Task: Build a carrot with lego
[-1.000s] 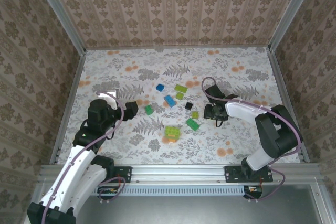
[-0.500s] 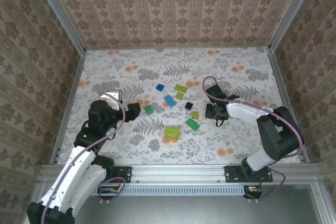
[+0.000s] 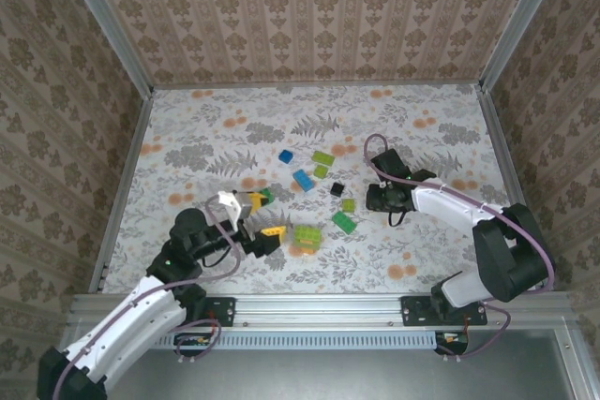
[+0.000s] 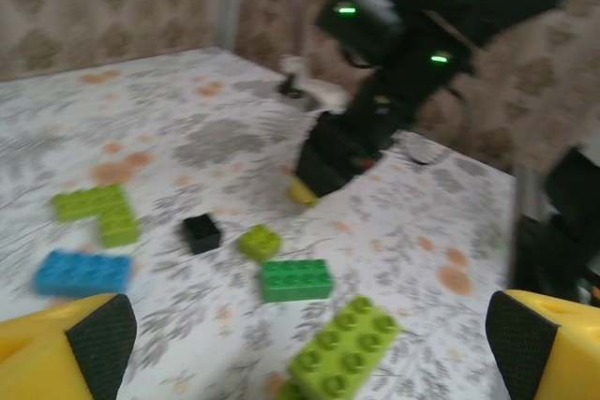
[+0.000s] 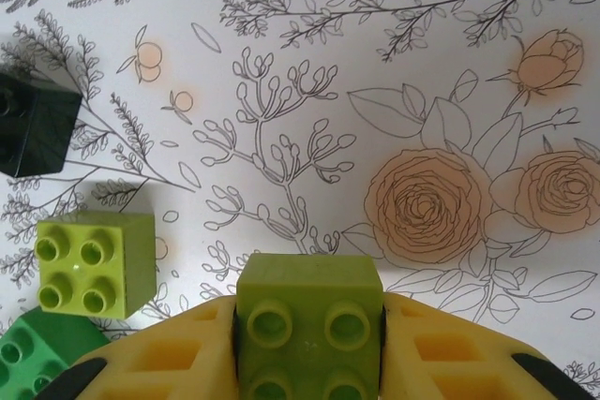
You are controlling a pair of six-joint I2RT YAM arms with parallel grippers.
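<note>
Sitting clamped between the yellow fingers (image 5: 450,353) of the right gripper (image 3: 372,198) is a light green two-by-two brick (image 5: 307,311), studs toward the wrist camera, right of the table's middle. Whether it touches the flowered table sheet (image 5: 441,91) I cannot tell. Just left of it in that wrist view, a second light green square brick (image 5: 94,261) lies flat on the sheet. A black brick (image 5: 33,124) sits beyond that one and a dark green brick (image 5: 37,353) at the near-left corner.

From above, the other lego lies spread over the middle of the table. A long blue brick (image 3: 303,179) is there, with a small blue brick (image 3: 286,155) farther back. A light green flat piece (image 3: 322,157) has a smaller light green piece (image 3: 321,171) just beside it. Nearer the arms, a stacked light green brick (image 3: 306,236) rests on an orange brick (image 3: 302,250).

The left gripper (image 3: 263,215) is raised at the near-left of this spread, its jaws spread wide with nothing between them. It points toward the stack, which lies just beside its near finger. Another dark green brick (image 3: 266,196) sits close to its far finger. In the left wrist view the black pads (image 4: 98,339) frame the scattered bricks ahead, with the right arm blurred behind them.
</note>
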